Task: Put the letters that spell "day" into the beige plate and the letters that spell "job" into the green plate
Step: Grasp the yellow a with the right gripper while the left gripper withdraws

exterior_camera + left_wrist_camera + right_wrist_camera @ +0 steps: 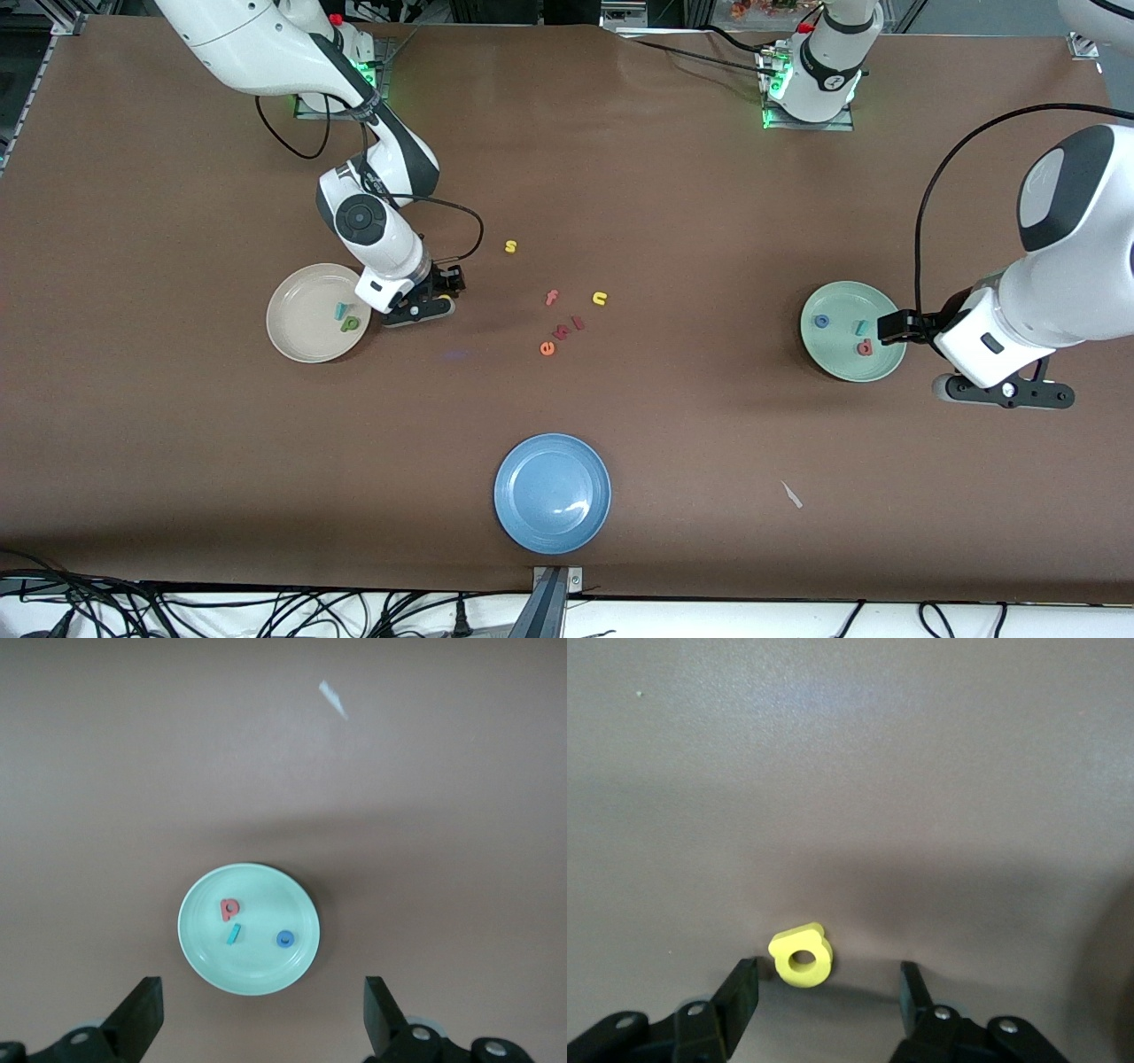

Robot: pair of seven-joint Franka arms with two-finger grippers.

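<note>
Three letters, blue o (821, 322), teal j (859, 328) and salmon b (865, 347), lie in the green plate (833, 359). The left gripper (264, 1014) hangs above it, fingers spread wide and empty. In the beige plate (292, 332) lie the teal y (339, 310) and green d (352, 324). Just beside that plate, the right gripper (828, 992) sits low on the table, its parted fingers flanking the yellow a (802, 957) without clamping it.

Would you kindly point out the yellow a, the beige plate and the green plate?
yellow a (802, 961): right wrist view, its ring.
beige plate (297, 306): front view, bare inner surface.
green plate (266, 966): left wrist view, bare inner surface.
</note>
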